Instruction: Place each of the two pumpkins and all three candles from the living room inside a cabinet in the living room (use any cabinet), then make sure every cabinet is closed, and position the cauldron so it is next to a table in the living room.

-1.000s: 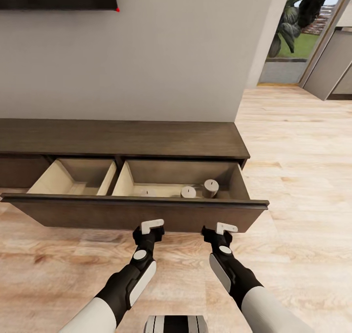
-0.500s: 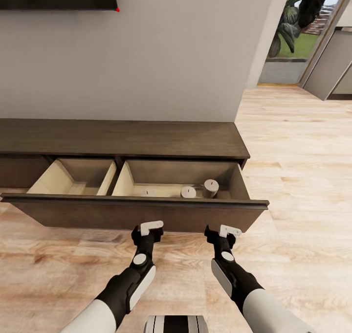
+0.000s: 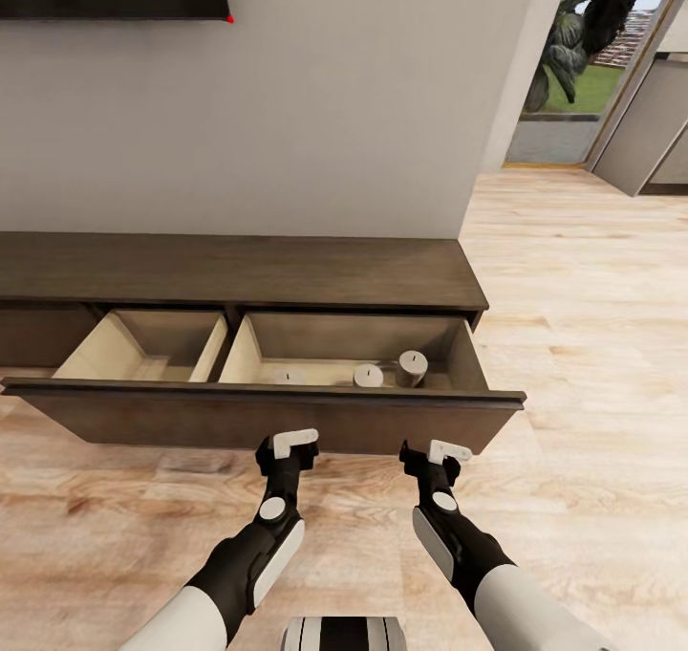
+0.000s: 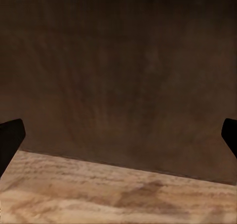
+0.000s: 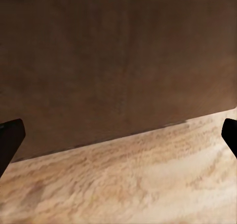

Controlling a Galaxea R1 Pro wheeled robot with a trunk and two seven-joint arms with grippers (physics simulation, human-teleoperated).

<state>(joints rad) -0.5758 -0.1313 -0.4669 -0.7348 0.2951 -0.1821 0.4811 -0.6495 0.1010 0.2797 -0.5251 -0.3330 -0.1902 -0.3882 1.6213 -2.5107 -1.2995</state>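
A: From the head view, what stands in front of the robot?
B: The long, low dark-brown wooden cabinet (image 3: 239, 273) against the grey wall, with its wide drawer (image 3: 263, 417) pulled out over the pale plank floor (image 3: 573, 345). In the drawer's right compartment, three short grey-beige cylinder candles (image 3: 368, 375) sit near the front edge, the rightmost one close to the right-hand corner. The left compartment's pale wood inside is bare where I can see it.

A: And the arms?
B: The left gripper (image 3: 291, 450) and right gripper (image 3: 435, 460) hang just short of the dark drawer front, side by side and apart from each other.

A: The left wrist view?
B: Dark wood grain of the drawer front close ahead, floor planks below it. The black fingers (image 4: 11, 140) stand spread wide at the frame's two sides, released, nothing between them.

A: The right wrist view?
B: The same: dark front, floor beneath, black fingers (image 5: 10, 137) spread wide and holding nothing.
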